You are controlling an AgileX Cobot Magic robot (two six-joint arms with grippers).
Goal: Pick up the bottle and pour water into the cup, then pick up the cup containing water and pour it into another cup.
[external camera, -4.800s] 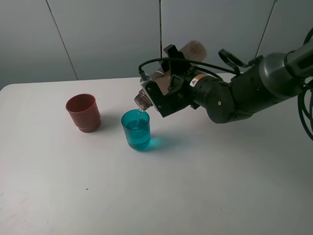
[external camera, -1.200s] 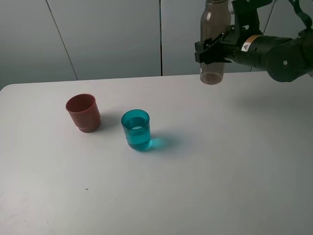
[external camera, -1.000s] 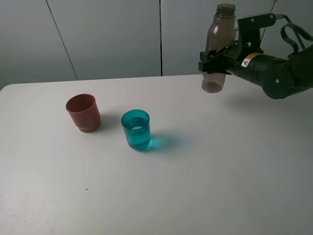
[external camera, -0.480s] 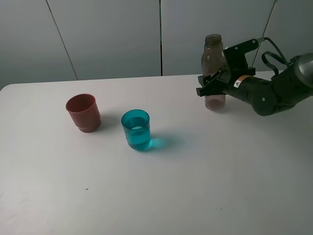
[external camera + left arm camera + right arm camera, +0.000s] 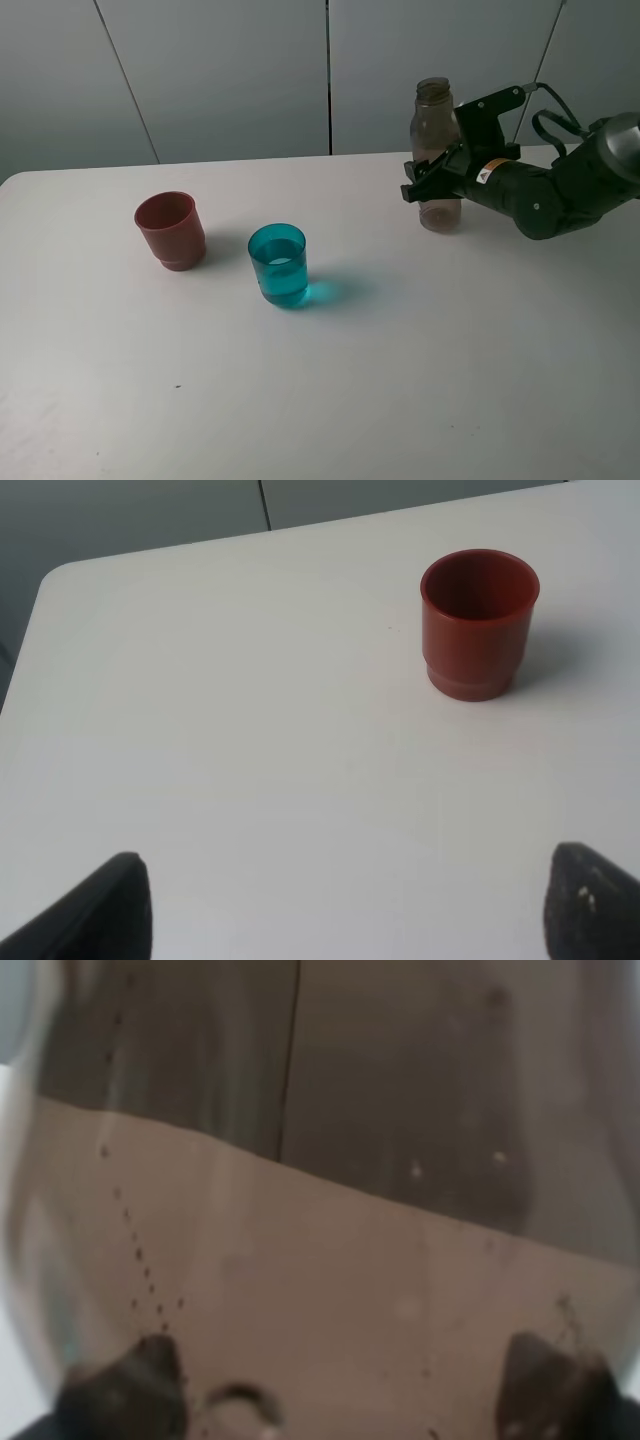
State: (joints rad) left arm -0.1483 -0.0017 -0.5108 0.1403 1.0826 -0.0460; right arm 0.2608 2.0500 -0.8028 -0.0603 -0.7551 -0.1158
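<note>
The smoky grey-brown bottle (image 5: 437,150) stands upright on the table at the back right, uncapped. My right gripper (image 5: 432,188) has a finger on either side of its lower half. In the right wrist view the bottle (image 5: 320,1210) fills the picture, and I cannot tell whether the fingertips (image 5: 120,1385) press on it. The teal cup (image 5: 278,263) holds water and stands near the middle. The red-brown cup (image 5: 170,230) stands left of it and looks empty in the left wrist view (image 5: 479,620). My left gripper (image 5: 345,910) is open and empty over bare table.
The white table (image 5: 400,380) ends at a grey panelled wall behind the bottle. Its rounded far-left corner (image 5: 60,575) shows in the left wrist view. The right arm's cables (image 5: 560,100) loop above the arm.
The right arm has lowered the bottle from the air onto the table at the back right. The cups and the left arm have not moved.
</note>
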